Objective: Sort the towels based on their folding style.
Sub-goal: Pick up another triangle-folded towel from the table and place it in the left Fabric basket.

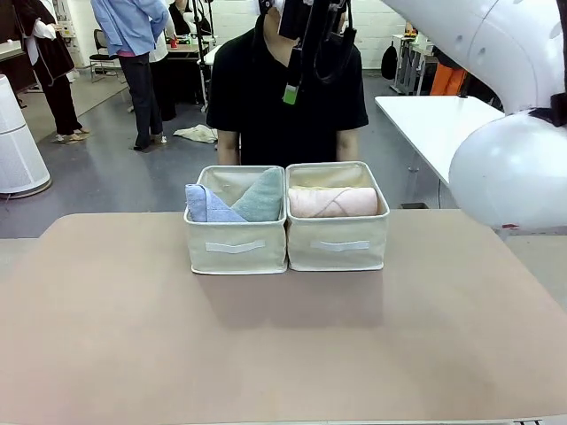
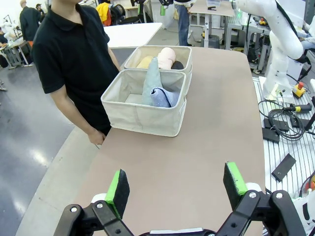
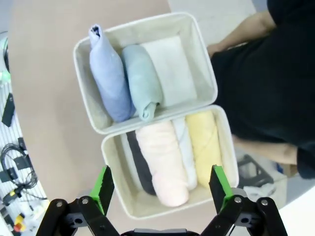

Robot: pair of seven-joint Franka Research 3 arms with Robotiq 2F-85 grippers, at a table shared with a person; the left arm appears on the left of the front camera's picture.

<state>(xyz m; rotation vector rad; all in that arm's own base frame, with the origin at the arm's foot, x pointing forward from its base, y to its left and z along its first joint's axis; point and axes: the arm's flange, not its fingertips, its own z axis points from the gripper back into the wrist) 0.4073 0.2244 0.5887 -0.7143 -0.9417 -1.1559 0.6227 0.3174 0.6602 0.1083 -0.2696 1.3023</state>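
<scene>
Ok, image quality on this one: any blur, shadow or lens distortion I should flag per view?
Front view: sharp on the baskets, soft shadow before them, the near arm looms large. Left wrist view: wide-angle bend along the table edge, floor glare, left gripper crisp. Right wrist view: soft focus on the pink roll and the person's sleeve, right gripper sharper.

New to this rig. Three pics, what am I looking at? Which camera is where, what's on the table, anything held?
Two robot arms share a table with a person. The front picture looks across the table from between the arms. The other two come from cameras on each wrist, looking along that arm's pincer. Two baskets stand side by side: the left basket holds the blue towel and green towel, both rolled up. The right basket holds rolls: pink, yellow, white, dark grey. The left pincer and right pincer are open, holding nothing.
</scene>
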